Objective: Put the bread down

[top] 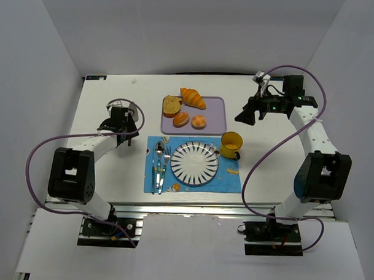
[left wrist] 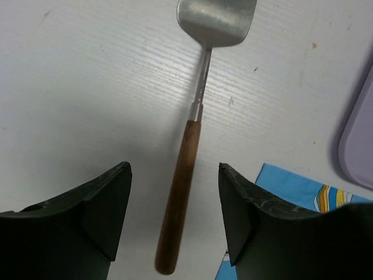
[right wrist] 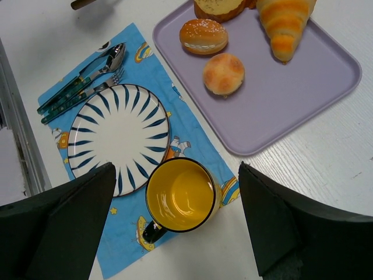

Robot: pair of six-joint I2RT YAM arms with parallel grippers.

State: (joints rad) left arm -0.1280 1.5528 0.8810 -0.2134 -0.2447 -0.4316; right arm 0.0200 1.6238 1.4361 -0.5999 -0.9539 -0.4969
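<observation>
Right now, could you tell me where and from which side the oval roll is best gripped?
Probably from straight above, closing across the narrow middle of the bread. It lies flat on the purple tray, an oval; the round bun sits close beside it, so a sideways approach looks crowded.

Tray (top: 215, 119) sits at the far middle of the table (top: 124, 168), croissant (top: 193, 98) at its back with the bread slice (top: 171, 105) just left of it, bread roll (top: 181, 119) and bun (top: 199, 121) side by side in front, roll on the left. Just before the tray lies the placemat (top: 231, 181), plate (top: 194, 163) in its middle, spoon (top: 159, 152) and fork (top: 167, 156) left of the plate, mug (top: 231, 144) at the mat's far right corner, just beside the plate. Off left of the mat, the spatula (left wrist: 192, 134) lies on the table
</observation>
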